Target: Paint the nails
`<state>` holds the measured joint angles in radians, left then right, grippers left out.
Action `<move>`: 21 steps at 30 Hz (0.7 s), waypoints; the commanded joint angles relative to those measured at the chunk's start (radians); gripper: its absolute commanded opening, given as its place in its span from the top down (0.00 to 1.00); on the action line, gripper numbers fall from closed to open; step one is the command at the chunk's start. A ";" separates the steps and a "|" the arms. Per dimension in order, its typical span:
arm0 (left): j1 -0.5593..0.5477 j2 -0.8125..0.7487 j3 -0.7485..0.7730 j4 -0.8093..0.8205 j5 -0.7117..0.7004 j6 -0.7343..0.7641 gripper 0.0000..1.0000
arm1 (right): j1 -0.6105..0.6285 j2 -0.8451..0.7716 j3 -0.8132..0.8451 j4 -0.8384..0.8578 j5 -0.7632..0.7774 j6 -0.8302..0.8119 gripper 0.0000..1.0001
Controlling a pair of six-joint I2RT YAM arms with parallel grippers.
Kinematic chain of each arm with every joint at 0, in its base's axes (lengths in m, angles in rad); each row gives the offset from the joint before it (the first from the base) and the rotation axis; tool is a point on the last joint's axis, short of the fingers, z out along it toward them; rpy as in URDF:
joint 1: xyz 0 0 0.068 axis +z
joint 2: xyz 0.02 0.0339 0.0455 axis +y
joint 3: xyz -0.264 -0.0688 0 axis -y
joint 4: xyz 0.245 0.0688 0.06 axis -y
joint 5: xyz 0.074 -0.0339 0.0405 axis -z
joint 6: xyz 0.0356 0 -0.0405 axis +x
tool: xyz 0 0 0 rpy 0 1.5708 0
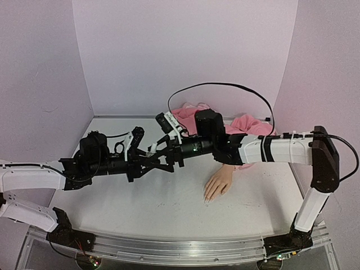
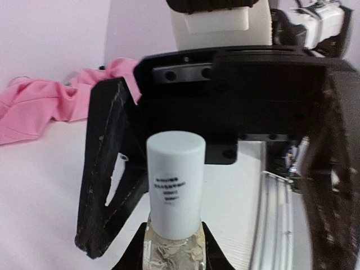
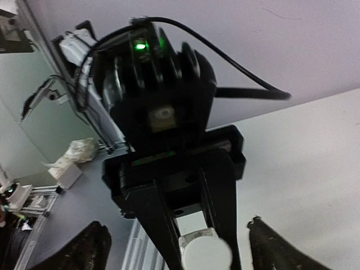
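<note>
The mannequin hand (image 1: 219,181) lies flat on the white table (image 1: 140,208), right of centre and just in front of the right arm's forearm. Its long axis runs from the wrist at the back right, where the pink hoodie sleeve (image 1: 250,125) meets it, down to the fingertips at the front left. The fingers therefore point toward the near edge of the table and slightly left. The hand lies back upward, with the fingers close together. The nails (image 1: 207,197) sit at those fingertips, facing up, but they are too small in the top view to tell one from another.

Well to the left of the hand, above the middle of the table, the two grippers meet nose to nose. The left gripper (image 2: 173,247) is clamped on the clear glass body of a small bottle (image 2: 175,197). The bottle's white cap (image 3: 206,254) points up, across the gripper's own line.

The right gripper (image 3: 177,242) stands wide, with its two black fingers (image 2: 107,185) spread one on each side of the cap. Neither finger touches the cap in the wrist views. More pink hoodie fabric is bunched against the back wall behind the arms.
</note>
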<state>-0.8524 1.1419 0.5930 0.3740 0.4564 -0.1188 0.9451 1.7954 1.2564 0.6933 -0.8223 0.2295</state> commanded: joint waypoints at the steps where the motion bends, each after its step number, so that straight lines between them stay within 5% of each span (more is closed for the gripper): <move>1: -0.085 0.010 0.065 -0.047 -0.535 0.092 1.00 | 0.005 -0.105 -0.021 -0.045 0.378 0.067 0.02; 7: -0.112 0.025 0.067 -0.070 -0.780 0.069 1.00 | 0.011 -0.127 -0.022 -0.073 0.607 0.257 0.03; 10: -0.118 0.037 0.077 -0.070 -0.800 0.071 1.00 | 0.027 -0.110 0.015 -0.097 0.666 0.297 0.06; 14: -0.125 0.042 0.081 -0.070 -0.806 0.064 1.00 | 0.031 -0.068 0.068 -0.117 0.662 0.333 0.28; 21: -0.130 0.063 0.088 -0.070 -0.809 0.058 1.00 | 0.058 0.014 0.163 -0.130 0.646 0.335 0.32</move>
<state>-0.9749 1.1961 0.6224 0.2718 -0.3206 -0.0669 0.9855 1.7687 1.3426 0.5453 -0.1890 0.5438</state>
